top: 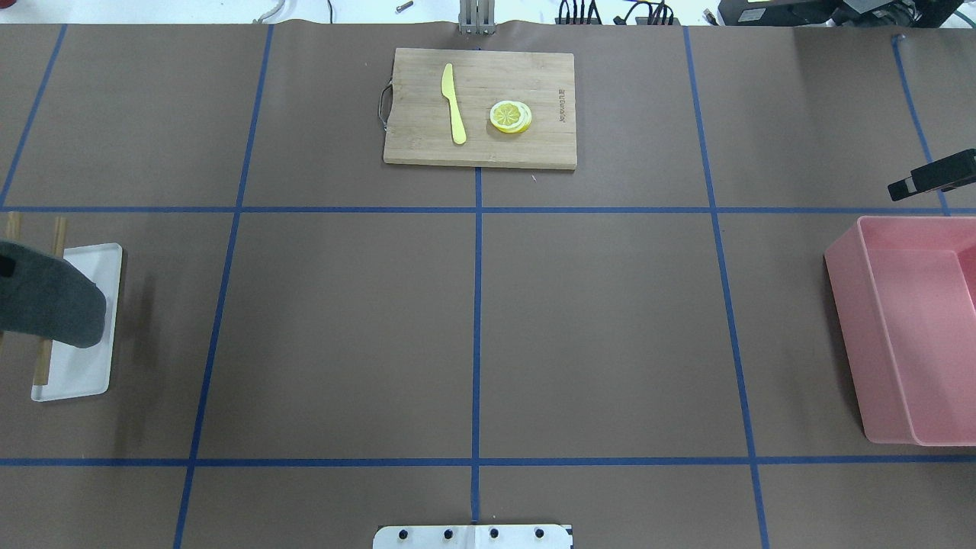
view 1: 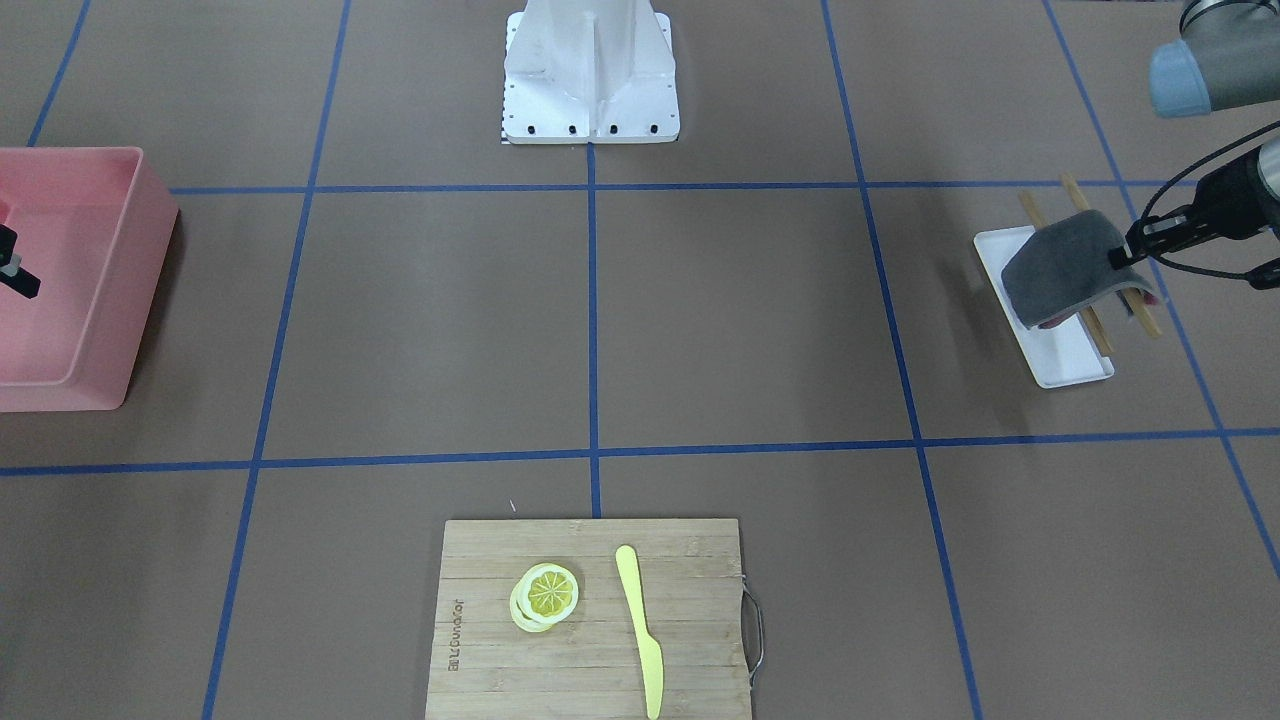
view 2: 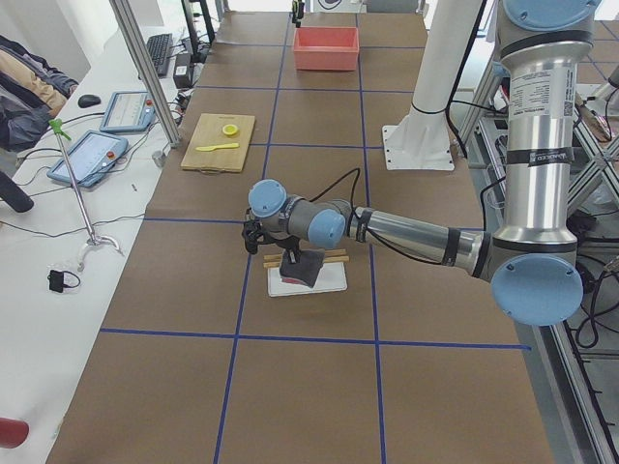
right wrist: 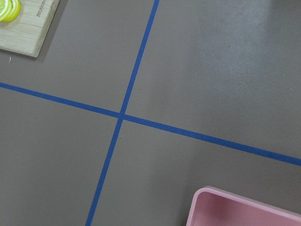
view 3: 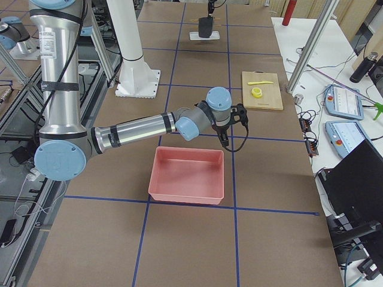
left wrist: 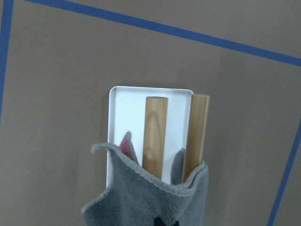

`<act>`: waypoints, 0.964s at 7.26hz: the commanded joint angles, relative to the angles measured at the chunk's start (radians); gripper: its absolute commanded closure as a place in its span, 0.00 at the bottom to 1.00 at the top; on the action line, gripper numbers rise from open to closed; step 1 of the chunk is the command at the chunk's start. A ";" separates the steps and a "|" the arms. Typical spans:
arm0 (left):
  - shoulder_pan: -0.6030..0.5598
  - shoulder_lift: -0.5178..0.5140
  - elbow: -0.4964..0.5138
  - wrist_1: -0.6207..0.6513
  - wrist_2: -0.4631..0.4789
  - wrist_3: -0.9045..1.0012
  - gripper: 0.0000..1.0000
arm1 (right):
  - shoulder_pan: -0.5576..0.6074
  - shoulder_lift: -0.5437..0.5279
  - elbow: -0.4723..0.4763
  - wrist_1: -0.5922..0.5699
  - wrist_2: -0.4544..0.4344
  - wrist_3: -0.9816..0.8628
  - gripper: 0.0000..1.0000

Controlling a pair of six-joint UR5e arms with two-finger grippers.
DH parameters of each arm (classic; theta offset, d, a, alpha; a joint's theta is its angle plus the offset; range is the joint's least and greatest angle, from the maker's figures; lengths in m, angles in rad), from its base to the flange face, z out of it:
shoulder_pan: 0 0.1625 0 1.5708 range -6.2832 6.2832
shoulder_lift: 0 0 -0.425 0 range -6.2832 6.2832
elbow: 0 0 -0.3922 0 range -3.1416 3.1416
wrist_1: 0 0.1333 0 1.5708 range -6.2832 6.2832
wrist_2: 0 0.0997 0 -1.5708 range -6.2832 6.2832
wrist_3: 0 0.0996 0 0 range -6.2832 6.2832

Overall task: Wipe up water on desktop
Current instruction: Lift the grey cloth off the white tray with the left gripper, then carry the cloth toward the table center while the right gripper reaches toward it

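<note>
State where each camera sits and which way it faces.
Front-facing: across the desktop, facing the robot base; left gripper grips grey cloth.
Overhead: behind robot, looking forward; right gripper at edge.
Exterior left: desktop's end, left arm nearest.
Exterior right: opposite end, right arm nearest.
Left wrist: down onto cloth, white tray.
Right wrist: down onto desktop; no gripper.
Overhead and front-facing share the cutting board.

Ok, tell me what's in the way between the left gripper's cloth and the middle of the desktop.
Nothing visible. The left gripper holds the grey cloth above the white tray; from there to the middle the desktop shows only tape lines. The bamboo cutting board and the pink bin sit well off that path.
</note>
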State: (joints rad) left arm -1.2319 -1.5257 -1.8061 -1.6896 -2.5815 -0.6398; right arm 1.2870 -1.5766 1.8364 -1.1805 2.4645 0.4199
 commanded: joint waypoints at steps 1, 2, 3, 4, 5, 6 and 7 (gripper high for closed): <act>-0.024 -0.063 -0.070 0.005 -0.103 -0.169 1.00 | 0.000 0.013 0.006 0.001 -0.001 0.016 0.00; -0.023 -0.190 -0.076 0.005 -0.103 -0.354 1.00 | -0.029 0.048 0.010 0.004 -0.004 0.095 0.00; 0.009 -0.343 -0.065 0.004 -0.101 -0.552 1.00 | -0.087 0.117 0.012 0.004 -0.031 0.174 0.00; 0.096 -0.455 -0.047 0.004 -0.080 -0.693 1.00 | -0.148 0.169 0.020 0.004 -0.070 0.248 0.00; 0.170 -0.570 0.003 -0.001 -0.004 -0.784 1.00 | -0.226 0.257 0.026 0.004 -0.135 0.320 0.00; 0.242 -0.681 0.051 -0.005 0.067 -0.896 1.00 | -0.339 0.330 0.065 0.004 -0.251 0.447 0.00; 0.296 -0.774 0.110 -0.007 0.123 -0.963 1.00 | -0.474 0.369 0.133 0.002 -0.427 0.545 0.00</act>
State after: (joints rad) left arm -1.0113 -2.1757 -1.7617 -1.6934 -2.5320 -1.4985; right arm 0.9627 -1.2734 1.9044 -1.1769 2.2163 0.8383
